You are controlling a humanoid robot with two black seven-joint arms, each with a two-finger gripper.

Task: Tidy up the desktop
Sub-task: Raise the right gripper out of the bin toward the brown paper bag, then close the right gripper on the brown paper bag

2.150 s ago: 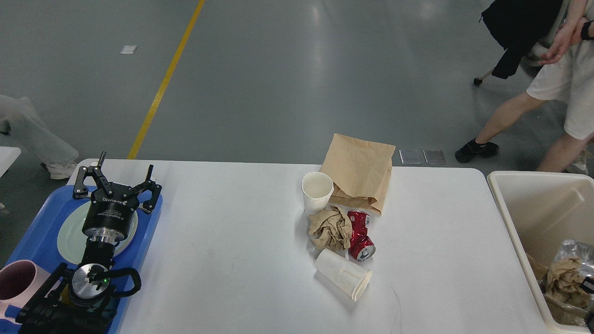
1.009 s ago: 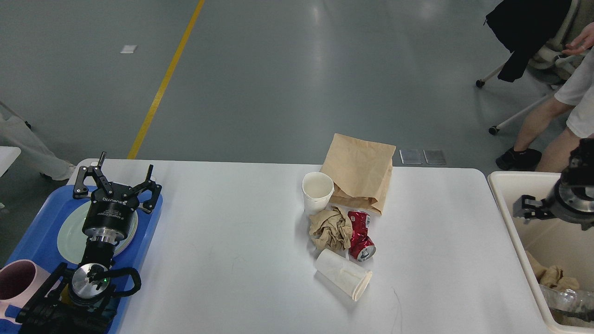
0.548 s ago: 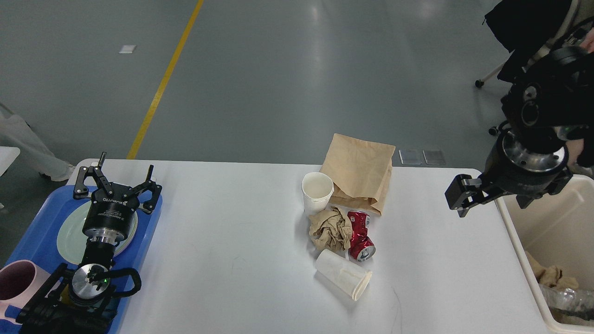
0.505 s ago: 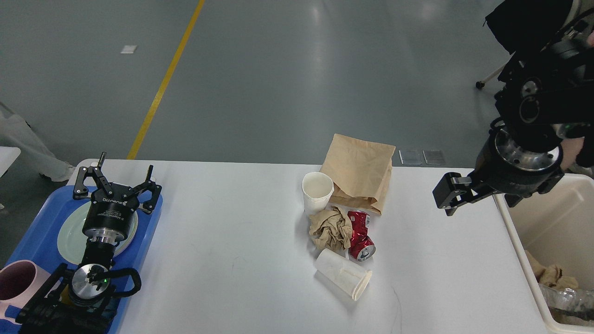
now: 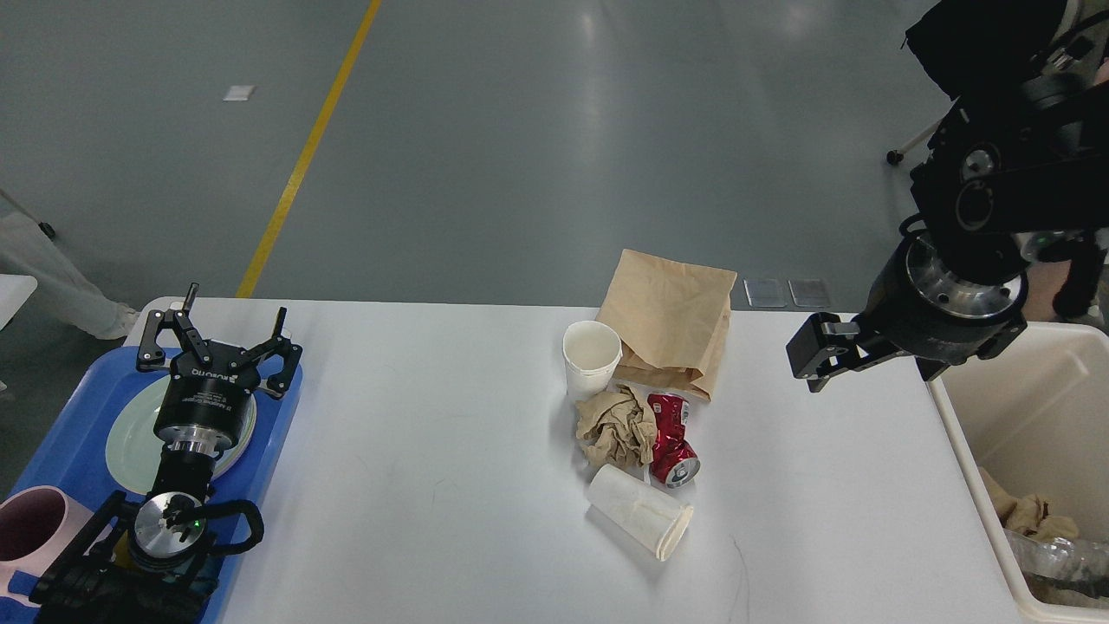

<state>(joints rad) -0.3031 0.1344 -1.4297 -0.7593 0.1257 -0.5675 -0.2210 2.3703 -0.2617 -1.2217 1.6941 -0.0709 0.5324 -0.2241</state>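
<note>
We count two white paper cups on the desk: one upright, one on its side. There is one brown paper bag, one crumpled brown paper wad and one crushed red can. We see one blue tray with one pale green plate and one pink mug, and one cream bin.
</note>
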